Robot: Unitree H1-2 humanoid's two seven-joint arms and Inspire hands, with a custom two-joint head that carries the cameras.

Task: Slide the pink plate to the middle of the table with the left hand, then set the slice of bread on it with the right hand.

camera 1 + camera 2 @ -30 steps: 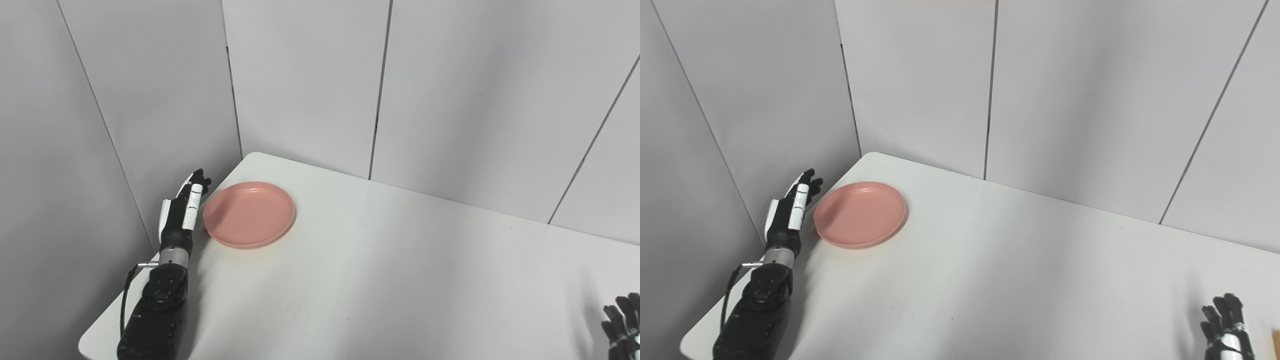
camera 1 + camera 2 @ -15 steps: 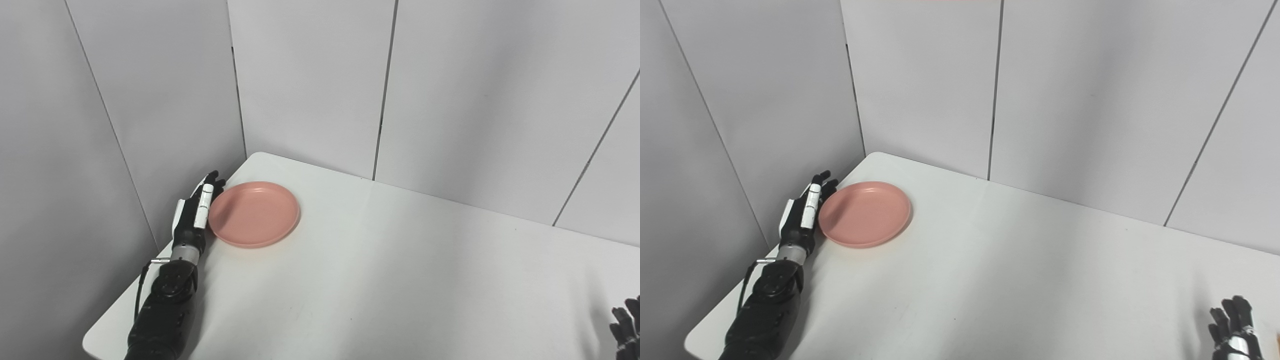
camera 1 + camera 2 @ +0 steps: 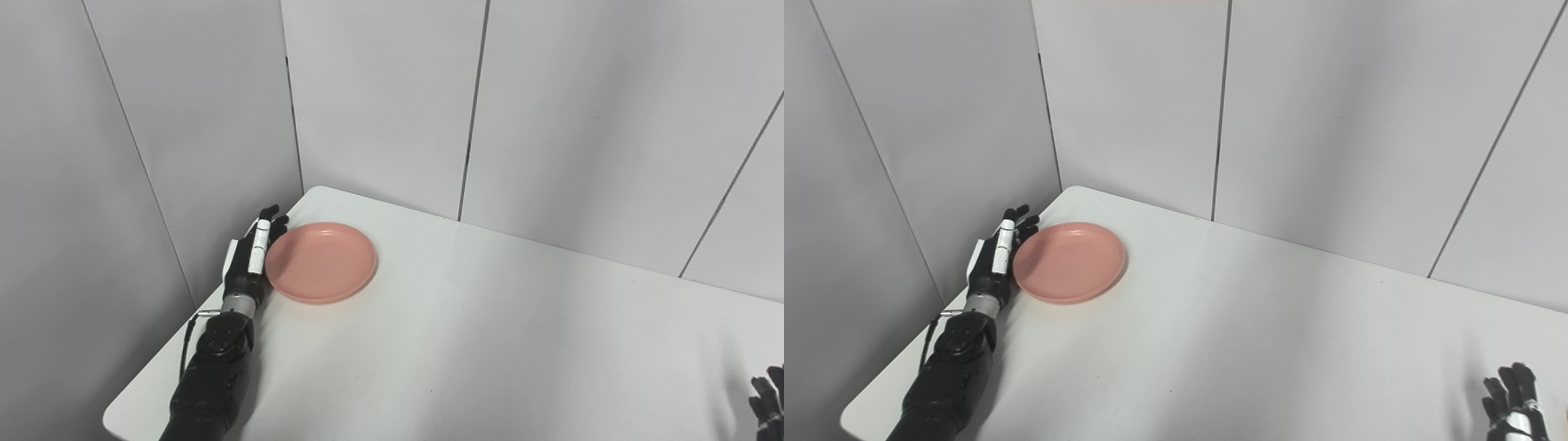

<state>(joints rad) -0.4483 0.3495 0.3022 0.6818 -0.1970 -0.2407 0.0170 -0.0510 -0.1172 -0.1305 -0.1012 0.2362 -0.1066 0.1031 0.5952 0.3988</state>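
Observation:
A round pink plate [image 3: 321, 262] lies empty near the far left corner of the white table [image 3: 490, 331]. My left hand [image 3: 251, 257] is open, fingers straight, with its palm side against the plate's left rim. It also shows in the right eye view [image 3: 997, 260] beside the plate [image 3: 1070, 262]. My right hand [image 3: 1513, 404] is at the bottom right edge of the picture, fingers apart and pointing up, holding nothing. A thin tan sliver at the right edge of the right eye view may be the bread; I cannot tell.
Grey wall panels [image 3: 380, 98] close in the table at the back and on the left. The table's left edge runs close beside my left forearm [image 3: 211, 380].
My left hand has moved right to touch the plate's left rim, and the plate has shifted slightly right. The camera has also shifted a little. The right hand has sunk lower in view.

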